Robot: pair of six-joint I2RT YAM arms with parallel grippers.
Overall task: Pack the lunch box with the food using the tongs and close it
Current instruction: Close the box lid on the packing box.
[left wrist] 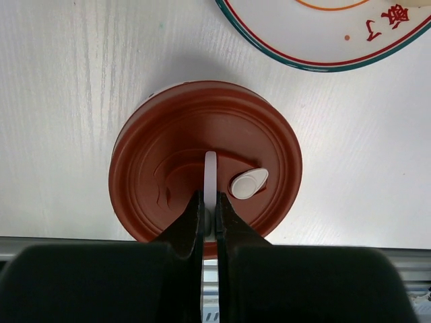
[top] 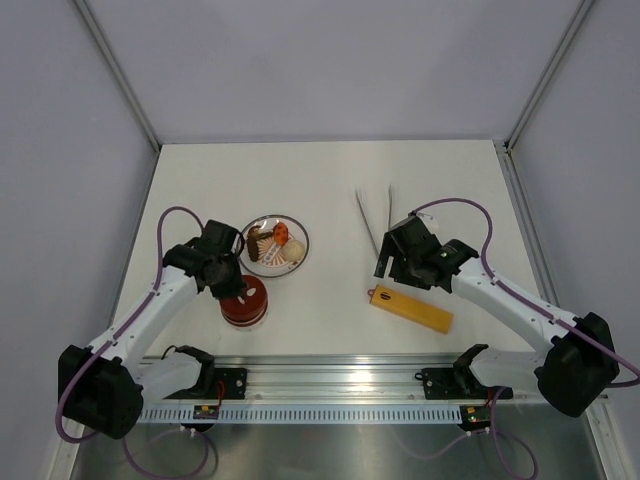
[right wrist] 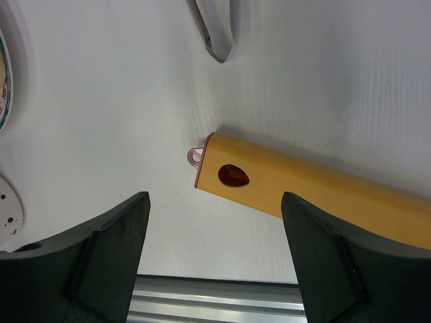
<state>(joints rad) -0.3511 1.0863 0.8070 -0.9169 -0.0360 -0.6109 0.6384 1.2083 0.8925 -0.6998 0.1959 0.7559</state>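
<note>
The red lunch box [top: 244, 301] stands near the table's front left with its dark-red lid [left wrist: 202, 151] on it. My left gripper [left wrist: 209, 210] is shut on the thin white handle [left wrist: 210, 168] that stands up from the lid's middle. The food [top: 275, 241], brown, orange and cream pieces, lies on the plate [top: 252, 264] just behind the box. The silver tongs [top: 375, 215] lie on the table right of centre, their joined end [right wrist: 217, 40] showing in the right wrist view. My right gripper [right wrist: 214, 198] hangs open and empty above the table, just in front of the tongs.
A long yellow-orange bar [right wrist: 316, 188] with a small loop at its end lies right under my right gripper, angled toward the front right [top: 412, 310]. The plate's rim [left wrist: 283, 57] is close behind the lid. A metal rail [top: 330, 375] runs along the front edge.
</note>
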